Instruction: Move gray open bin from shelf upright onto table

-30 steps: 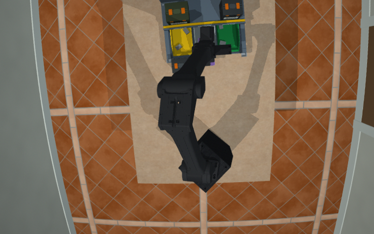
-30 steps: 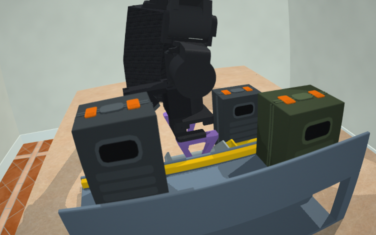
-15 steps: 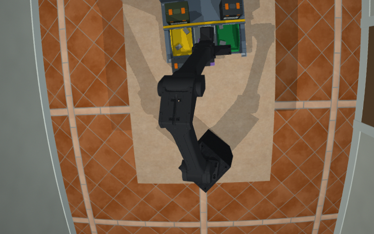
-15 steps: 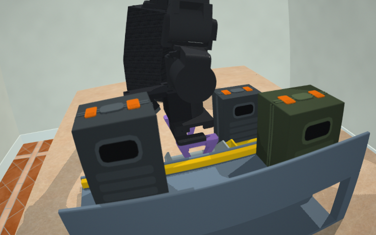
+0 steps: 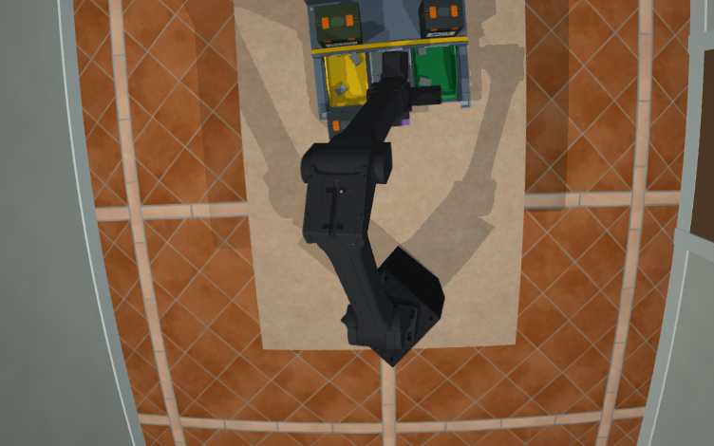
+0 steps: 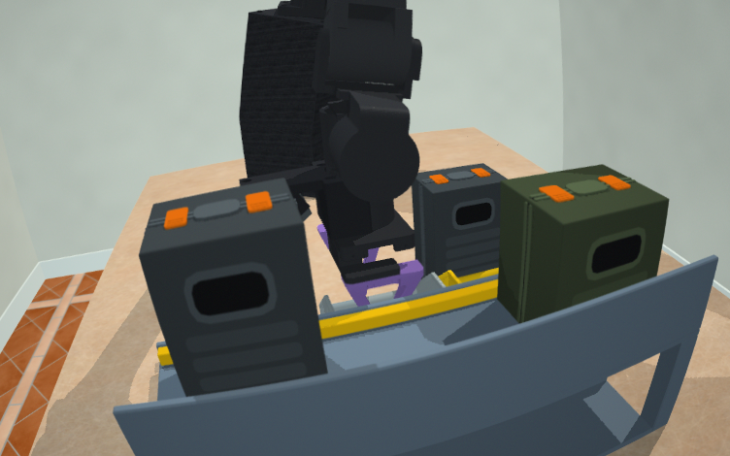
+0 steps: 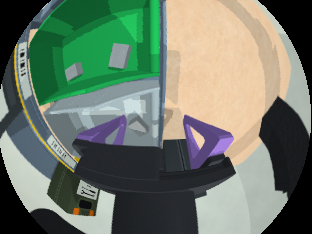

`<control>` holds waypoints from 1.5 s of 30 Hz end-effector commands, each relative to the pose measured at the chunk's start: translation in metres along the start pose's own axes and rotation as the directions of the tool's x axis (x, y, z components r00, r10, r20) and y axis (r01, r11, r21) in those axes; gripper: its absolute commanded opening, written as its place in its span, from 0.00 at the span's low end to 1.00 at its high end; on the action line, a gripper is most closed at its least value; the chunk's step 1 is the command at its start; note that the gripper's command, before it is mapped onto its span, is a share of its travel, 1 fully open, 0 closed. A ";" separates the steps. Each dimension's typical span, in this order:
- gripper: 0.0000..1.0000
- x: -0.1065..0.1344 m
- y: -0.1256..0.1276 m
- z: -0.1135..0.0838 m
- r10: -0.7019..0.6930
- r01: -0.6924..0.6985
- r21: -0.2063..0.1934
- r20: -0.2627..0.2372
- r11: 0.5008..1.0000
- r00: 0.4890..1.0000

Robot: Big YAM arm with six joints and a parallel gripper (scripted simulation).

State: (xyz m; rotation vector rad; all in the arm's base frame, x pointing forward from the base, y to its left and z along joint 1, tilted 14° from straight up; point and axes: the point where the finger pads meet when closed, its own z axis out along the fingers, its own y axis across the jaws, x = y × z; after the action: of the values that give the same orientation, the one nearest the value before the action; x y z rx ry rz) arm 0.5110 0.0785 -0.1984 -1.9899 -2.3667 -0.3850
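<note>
The gray open bin [image 5: 375,64] [image 7: 102,122] sits on the blue-gray shelf [image 5: 320,94] [image 6: 356,396], between the yellow and green bins. At least one gray part [image 7: 137,126] lies in it. The arm hides most of the bin in the top view. My gripper [image 5: 392,100] [image 7: 154,118] is open and points down, with the gray bin's front wall between its purple fingers. In the wrist view one finger is over the bin's inside and the other is out past the shelf's front edge, over the table. The height of the fingertips against the bin's front wall is hard to tell.
The yellow bin [image 5: 343,71] and green bin [image 5: 436,61] [image 7: 95,37] hold gray parts. A green case [image 5: 337,22] [image 6: 612,210] and a dark case [image 5: 441,16] [image 6: 237,282] stand on the upper tier, behind the yellow rail [image 5: 390,46]. Another dark case [image 6: 458,238] stands before the shelf.
</note>
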 end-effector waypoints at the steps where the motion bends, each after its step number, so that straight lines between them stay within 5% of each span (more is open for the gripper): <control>1: 0.90 0.005 0.008 0.006 -0.002 0.002 -0.011 0.001 1.000 1.000; 30: 0.90 0.005 0.008 0.006 -0.002 0.002 -0.011 0.001 1.000 1.000; 31: 0.00 0.005 0.008 0.006 -0.002 0.002 -0.011 0.001 1.000 1.000; 45: 0.00 0.005 0.007 0.005 -0.002 0.002 -0.010 0.001 1.000 1.000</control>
State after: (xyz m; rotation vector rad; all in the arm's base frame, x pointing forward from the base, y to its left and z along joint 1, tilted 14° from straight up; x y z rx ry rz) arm 0.5112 0.0786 -0.1984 -1.9902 -2.3669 -0.3853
